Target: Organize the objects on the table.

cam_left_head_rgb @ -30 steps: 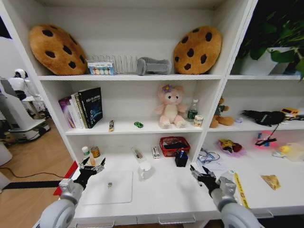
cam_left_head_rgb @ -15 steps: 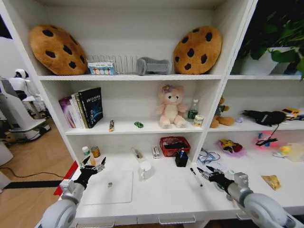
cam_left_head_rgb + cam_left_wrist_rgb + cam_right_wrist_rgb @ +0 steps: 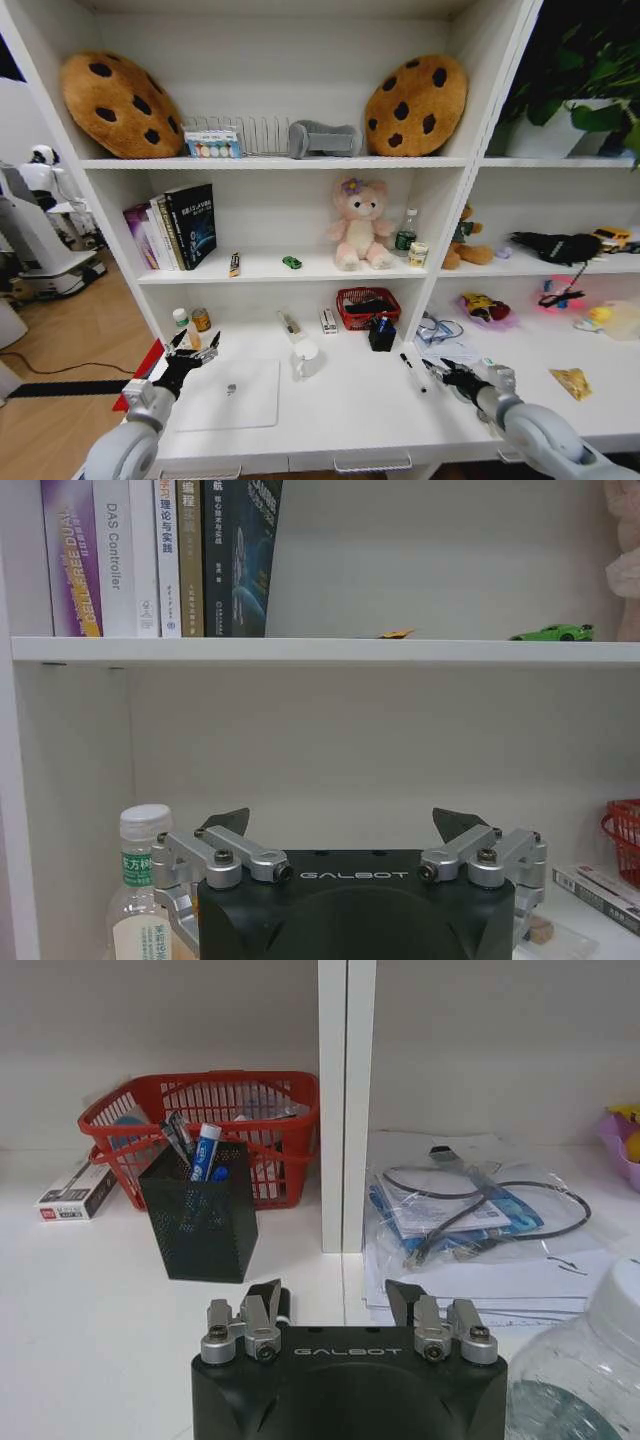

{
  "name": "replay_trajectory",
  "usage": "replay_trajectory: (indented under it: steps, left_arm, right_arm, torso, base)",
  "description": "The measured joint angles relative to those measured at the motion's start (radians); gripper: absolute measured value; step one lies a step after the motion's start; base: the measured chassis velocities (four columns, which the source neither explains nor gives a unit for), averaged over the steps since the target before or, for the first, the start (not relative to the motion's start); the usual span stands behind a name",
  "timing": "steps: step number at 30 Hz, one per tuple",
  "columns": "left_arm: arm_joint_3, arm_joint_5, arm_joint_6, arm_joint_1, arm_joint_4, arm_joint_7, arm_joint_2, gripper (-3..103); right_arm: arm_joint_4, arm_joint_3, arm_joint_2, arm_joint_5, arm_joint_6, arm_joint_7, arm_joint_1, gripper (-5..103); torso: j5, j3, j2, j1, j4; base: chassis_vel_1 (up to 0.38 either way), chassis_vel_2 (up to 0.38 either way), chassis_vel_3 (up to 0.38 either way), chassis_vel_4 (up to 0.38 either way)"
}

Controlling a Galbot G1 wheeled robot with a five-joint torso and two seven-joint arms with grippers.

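Near the front right part of the tabletop (image 3: 350,400), the right gripper (image 3: 447,372) is held low over the surface with its jaws spread and nothing between them. A black marker (image 3: 411,372) lies flat on the tabletop just beside those jaws, toward the middle of the tabletop and apart from them; in the right wrist view only a dark end of it is seen by one fingertip. Beyond the jaws, toward the back edge, a black mesh pen holder (image 3: 199,1222) with a blue pen (image 3: 205,1150) in it is seen standing in front of a red basket (image 3: 260,1125), and a bagged cable (image 3: 470,1205) on papers lies past the white upright panel (image 3: 345,1100). A clear plastic bottle (image 3: 585,1370) stands close beside the right gripper's body. Toward the front left corner, the left gripper (image 3: 190,352) is held above the far left corner of the silver laptop (image 3: 235,393), its jaws spread and empty, as the left wrist view confirms. A white mug (image 3: 306,358) stands near the middle of the tabletop, just beside the laptop's right edge. A small bottle with a white cap (image 3: 140,890) stands close to the left gripper. On the shelf above, a tiny green toy car (image 3: 291,262) is seen, and a yellow packet (image 3: 572,381) lies toward the right end of the tabletop.
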Motion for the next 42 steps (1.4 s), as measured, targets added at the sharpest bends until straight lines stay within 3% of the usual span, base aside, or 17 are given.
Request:
replay_trajectory:
  steps: [10,20,42]
  left_arm:
    - [0.01,0.0,0.005,-0.009,0.013,-0.003,-0.001,100]
    - [0.01,-0.001,0.004,-0.011,0.023,-0.002,0.0,100]
    - [0.011,-0.009,0.003,-0.015,0.031,-0.001,0.011,100]
  right_arm:
    - [-0.073,-0.181,0.006,0.02,-0.006,0.025,0.175,61]
    - [-0.116,-0.267,0.019,0.061,-0.024,0.057,0.256,60]
    - [-0.188,-0.353,0.034,0.125,-0.042,0.081,0.344,59]
  torso:
    - [0.0002,0.0,0.0,0.0,0.0]
    - [0.0,0.0,0.0,0.0,0.0]
    - [0.0001,0.0,0.0,0.0,0.0]
  base:
    - [0.0,0.0,0.0,0.0]
    - [0.0,0.0,0.0,0.0]
    - [0.0,0.0,0.0,0.0]
